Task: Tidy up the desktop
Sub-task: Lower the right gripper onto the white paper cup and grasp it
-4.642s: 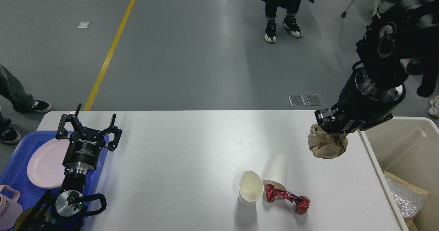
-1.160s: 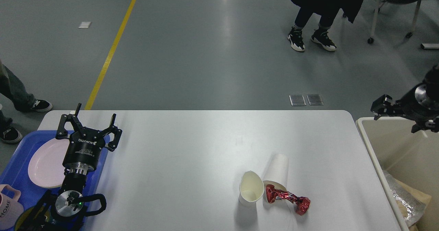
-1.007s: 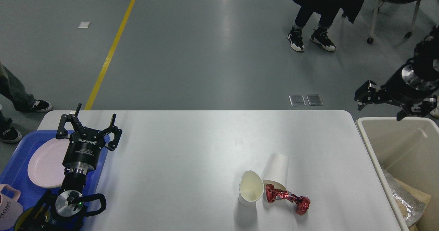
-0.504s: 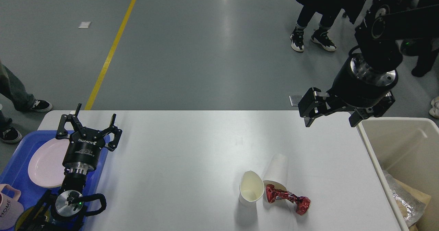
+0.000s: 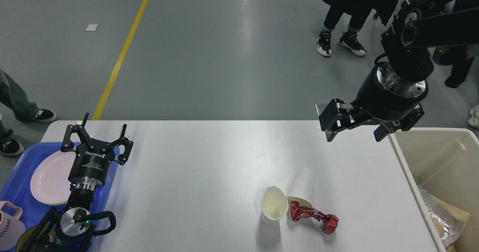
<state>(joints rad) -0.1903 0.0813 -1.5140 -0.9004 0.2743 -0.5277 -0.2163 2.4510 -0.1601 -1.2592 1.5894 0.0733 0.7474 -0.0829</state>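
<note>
The white desktop fills the lower part of the head view. Near its front right stands a dented white paper cup. Beside it a second white paper cup lies on its side, with a crumpled red wrapper at its mouth. My right gripper hangs open and empty above the desktop's far right corner, well behind these three. My left gripper is open and empty at the far left, over the tray's edge.
A blue tray at the left holds a pink plate and a pink mug. A big beige bin with crumpled waste stands off the right edge. People's legs are on the floor behind.
My right gripper let the brown paper ball go at the bin, then swung back left, open and empty, above the desktop's far right corner. The left arm stayed still.
</note>
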